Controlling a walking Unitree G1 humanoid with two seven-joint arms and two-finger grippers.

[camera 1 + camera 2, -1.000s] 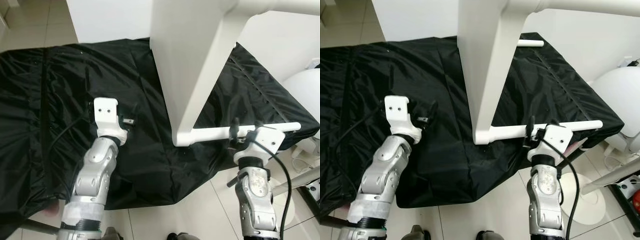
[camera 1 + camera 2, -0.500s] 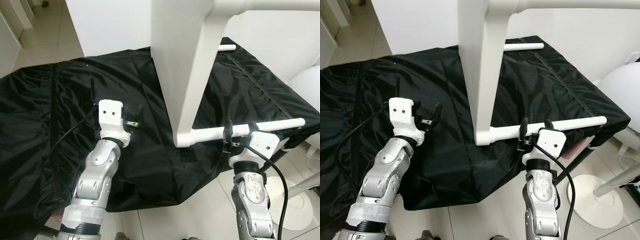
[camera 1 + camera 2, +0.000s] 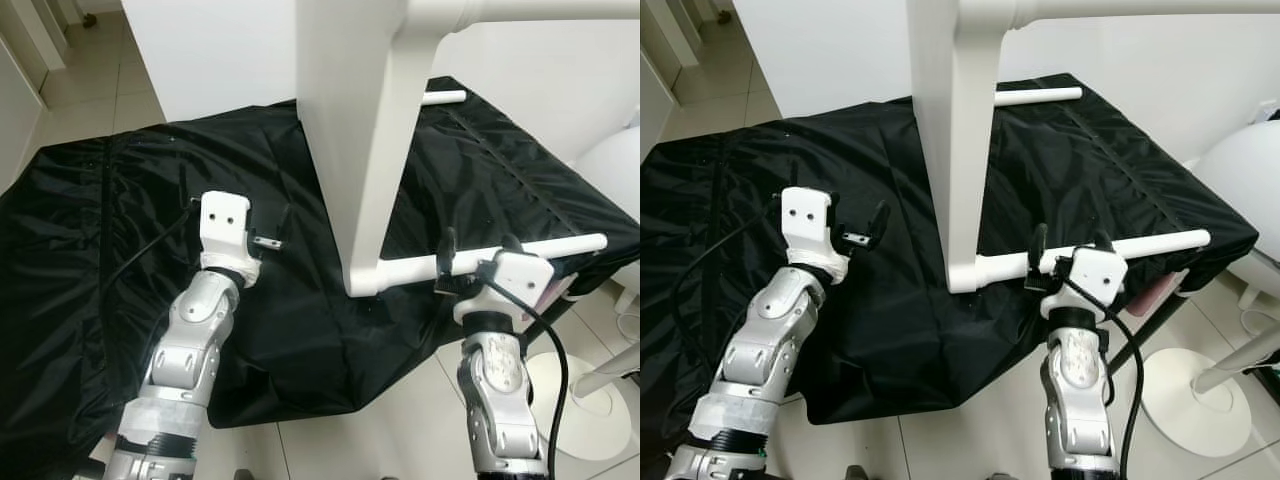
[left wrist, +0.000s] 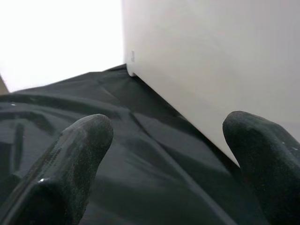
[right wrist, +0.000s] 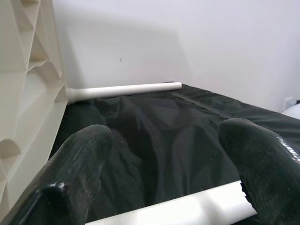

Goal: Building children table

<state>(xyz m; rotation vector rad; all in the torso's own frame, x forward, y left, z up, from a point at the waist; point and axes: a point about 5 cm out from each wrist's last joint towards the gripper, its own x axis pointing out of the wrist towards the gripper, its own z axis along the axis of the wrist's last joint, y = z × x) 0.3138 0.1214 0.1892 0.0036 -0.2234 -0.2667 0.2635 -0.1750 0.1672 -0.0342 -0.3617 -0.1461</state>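
Two grippers are working at the white table parts, both with jaws spread wide and gripping nothing. Right gripper [image 3: 476, 262], lower right of the left eye frame, is reaching over the near white leg [image 3: 540, 250] with both black fingers, side by side along its length; the right wrist view is showing that leg crossing low between the fingertips, apparently untouched. Judging by the pose, it is lining up to close on the leg and steady or turn it where it meets the panel.

Left gripper [image 3: 854, 237], left of centre in the right eye frame, is hovering over the black cover [image 3: 100, 230] and pointing toward the tabletop panel [image 3: 370, 120]. Its wrist view is showing the panel's flat white face ahead, fingers apart and clear of it. Probably it is waiting to brace the panel.

The panel is standing on edge in the upper middle, resting on the cover, likely so the leg sockets face outward. A second white leg [image 3: 1038, 96] is projecting from its far side toward the upper right.

Hard to make out:
- the panel's top, running off the upper frame edge
- the joint where the near leg enters the corner, so seating is unclear
- whatever the cover is draped over
- a white rounded object [image 3: 615, 170], cut off at the right edge
- a white round stand base [image 3: 1195, 402] on the tiled floor [image 3: 90, 80], lower right
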